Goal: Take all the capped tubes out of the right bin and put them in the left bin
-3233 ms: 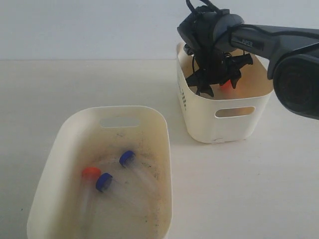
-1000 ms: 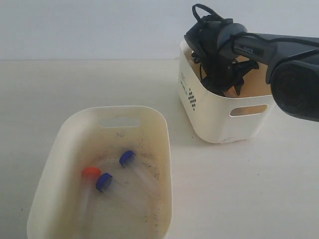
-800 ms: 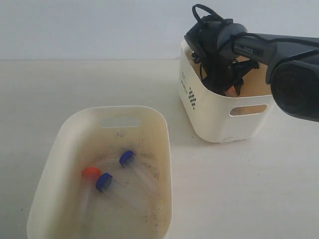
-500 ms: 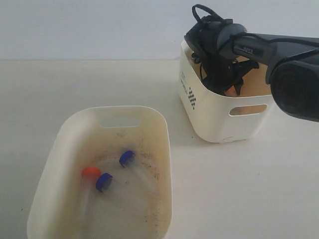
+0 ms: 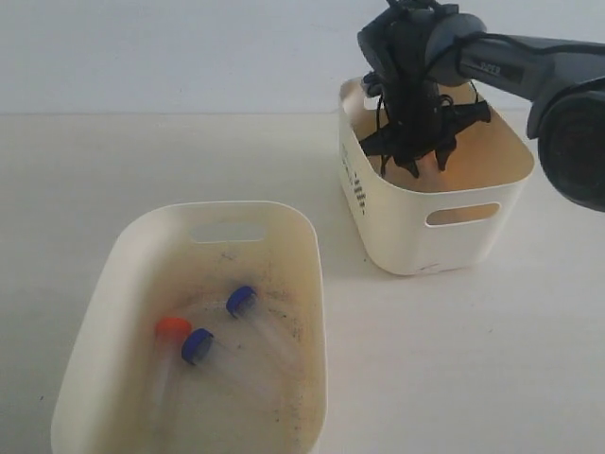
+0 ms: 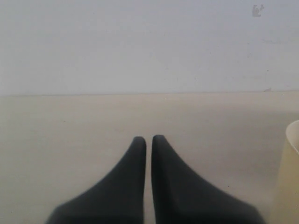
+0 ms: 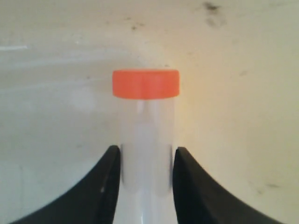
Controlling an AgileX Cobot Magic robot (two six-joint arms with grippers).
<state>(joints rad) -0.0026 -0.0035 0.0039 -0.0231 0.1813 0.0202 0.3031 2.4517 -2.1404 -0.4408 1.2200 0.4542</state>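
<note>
The right bin stands at the back right. My right gripper hangs inside it, near its floor. The right wrist view has the right gripper shut on the clear body of an orange-capped tube, whose cap points away from the fingers, with the bin's floor behind it. In the left bin, on a speckled floor, lie two blue-capped tubes and an orange-capped one. In the left wrist view, the left gripper is shut and holds nothing, well above bare table.
The pale table runs between and in front of the bins. A cream bin rim shows at the edge of the left wrist view. The right arm comes in from the upper right over the right bin.
The right gripper is still low inside the right bin with its jaws shut on the orange-capped tube. The right bin has turned slightly. The left bin's tubes have not moved.
</note>
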